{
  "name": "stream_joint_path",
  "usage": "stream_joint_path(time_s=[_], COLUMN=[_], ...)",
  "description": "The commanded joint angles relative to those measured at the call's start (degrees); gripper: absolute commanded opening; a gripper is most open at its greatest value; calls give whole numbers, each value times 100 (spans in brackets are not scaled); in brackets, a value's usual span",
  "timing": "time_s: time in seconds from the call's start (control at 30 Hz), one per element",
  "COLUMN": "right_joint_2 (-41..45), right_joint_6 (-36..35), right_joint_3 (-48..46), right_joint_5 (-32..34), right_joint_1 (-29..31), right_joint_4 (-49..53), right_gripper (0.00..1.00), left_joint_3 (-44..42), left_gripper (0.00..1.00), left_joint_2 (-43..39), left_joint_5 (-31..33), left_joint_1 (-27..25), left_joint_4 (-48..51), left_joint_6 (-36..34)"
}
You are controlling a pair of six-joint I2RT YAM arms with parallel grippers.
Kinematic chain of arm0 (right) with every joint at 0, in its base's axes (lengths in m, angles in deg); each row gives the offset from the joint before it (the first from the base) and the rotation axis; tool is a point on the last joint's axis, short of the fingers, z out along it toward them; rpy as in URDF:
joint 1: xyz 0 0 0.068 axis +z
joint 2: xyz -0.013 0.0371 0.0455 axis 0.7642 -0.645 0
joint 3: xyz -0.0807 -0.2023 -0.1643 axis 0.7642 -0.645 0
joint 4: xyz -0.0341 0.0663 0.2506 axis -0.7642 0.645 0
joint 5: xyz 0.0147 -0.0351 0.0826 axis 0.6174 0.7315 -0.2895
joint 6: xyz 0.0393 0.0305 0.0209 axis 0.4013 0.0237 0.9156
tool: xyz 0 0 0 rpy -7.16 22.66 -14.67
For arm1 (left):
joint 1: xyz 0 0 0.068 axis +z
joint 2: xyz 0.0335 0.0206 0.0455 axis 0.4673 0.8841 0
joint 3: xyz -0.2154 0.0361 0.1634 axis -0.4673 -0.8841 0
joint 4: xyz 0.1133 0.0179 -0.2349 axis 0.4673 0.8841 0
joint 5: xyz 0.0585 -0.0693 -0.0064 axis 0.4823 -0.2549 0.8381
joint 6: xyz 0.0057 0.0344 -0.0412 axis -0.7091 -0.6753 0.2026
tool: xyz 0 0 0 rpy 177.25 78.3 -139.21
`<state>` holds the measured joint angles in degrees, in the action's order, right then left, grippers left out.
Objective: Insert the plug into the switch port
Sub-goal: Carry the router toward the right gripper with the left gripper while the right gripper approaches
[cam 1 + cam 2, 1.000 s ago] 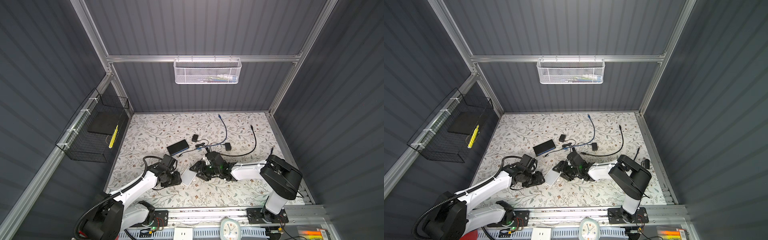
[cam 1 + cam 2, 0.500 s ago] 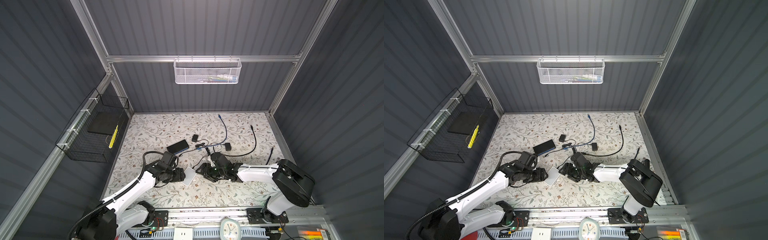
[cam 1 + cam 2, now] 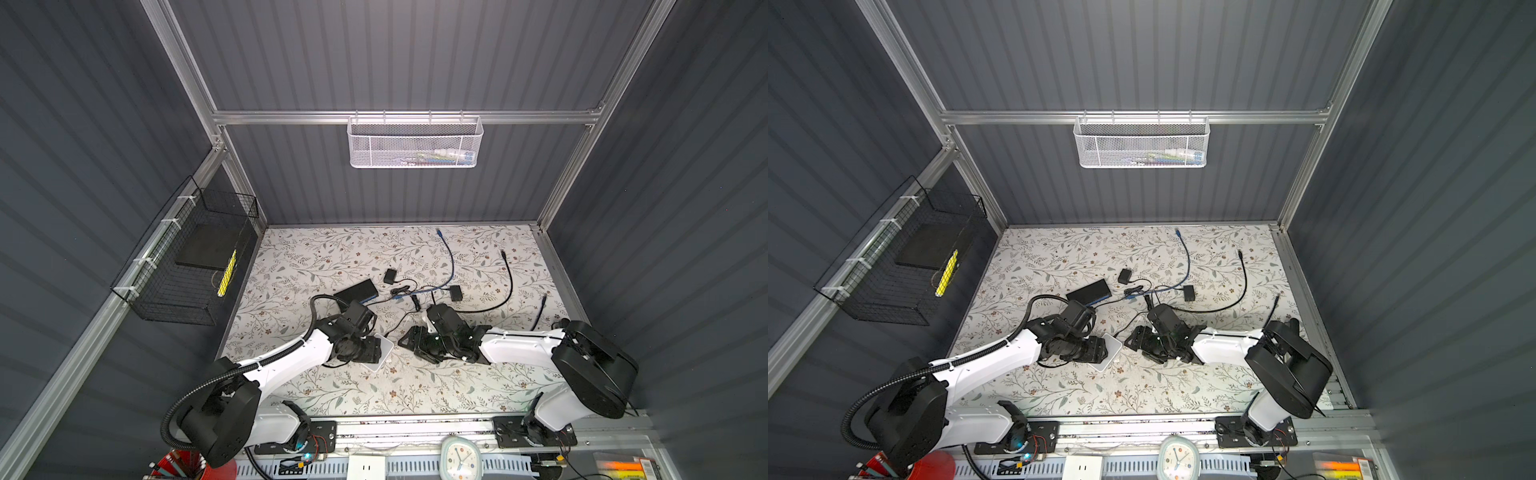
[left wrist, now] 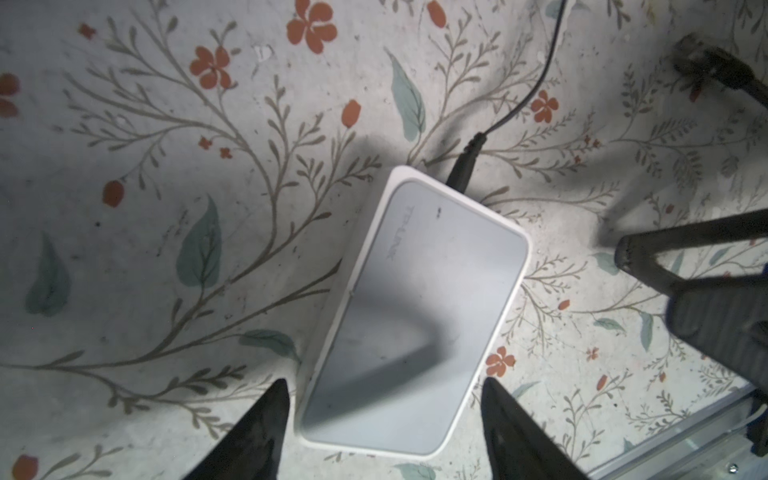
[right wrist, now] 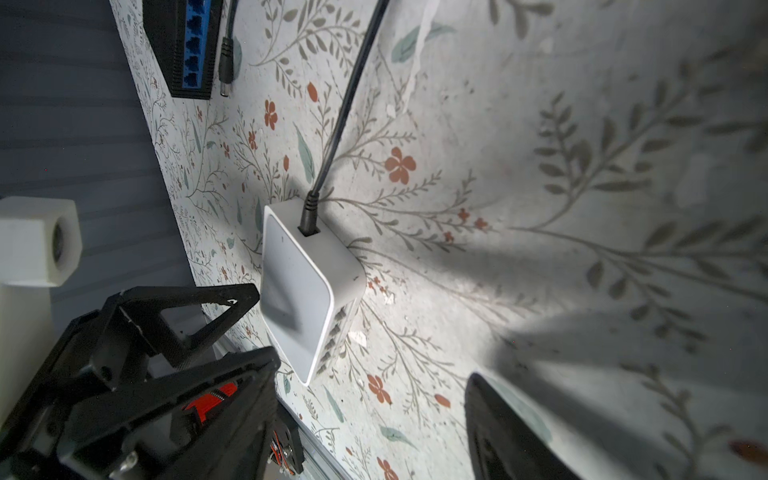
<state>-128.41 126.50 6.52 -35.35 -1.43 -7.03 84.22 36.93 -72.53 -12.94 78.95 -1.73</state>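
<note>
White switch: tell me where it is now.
In both top views the white switch lies on the floral mat, front centre, between the left tool and the right tool.

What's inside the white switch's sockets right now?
A black plug sits in the short end of the white switch, its cable trailing away. The side ports show no plugs. Their insides are too dark and angled to see, as is the plug's depth.
</note>
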Motion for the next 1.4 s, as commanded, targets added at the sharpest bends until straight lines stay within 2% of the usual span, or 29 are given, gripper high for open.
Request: stream_joint_path(time_s=[0.0,0.07,0.13,0.33,0.53,0.6,0.73,0.87,1.0,1.17,1.37], right_joint_2=[-169,-217,-195,237,599,687,859,890,806,679,657], right_joint_6=[23,72,118,92,33,2,-17,-58,-144,-326,-277], right_joint_3=[-4,-18,-51,-320,-534,-590,-719,-785,-780,-605,-354], right_joint_5=[-286,-346,-340,-186,-143,90,167,171,23,-396,-720], right_joint_1=[3,9,-6,-205,-349,-381,-445,-489,-502,-554,-671], right_joint_4=[-241,-363,-414,-358,-223,-166,-109,-90,-260,-318,-458], right_gripper=[72,72,72,72,72,72,72,72,72,72,72], left_joint_3=[148,175,230,489,565,594,600,620,713,911,1123], left_gripper=[82,86,97,99,97,96,83,59,49,43,42], left_joint_2=[134,204,263,651,1096,1211,1446,1415,1245,850,54], left_joint_5=[276,267,359,595,700,815,896,951,957,900,811], left_joint_1=[-165,-268,-378,-857,-998,-1009,-1018,-1018,-1013,-1018,-1027], left_joint_4=[151,124,139,267,248,290,326,294,319,381,237], left_joint_6=[-204,-252,-230,-235,-222,-190,-176,-159,-221,-382,-661])
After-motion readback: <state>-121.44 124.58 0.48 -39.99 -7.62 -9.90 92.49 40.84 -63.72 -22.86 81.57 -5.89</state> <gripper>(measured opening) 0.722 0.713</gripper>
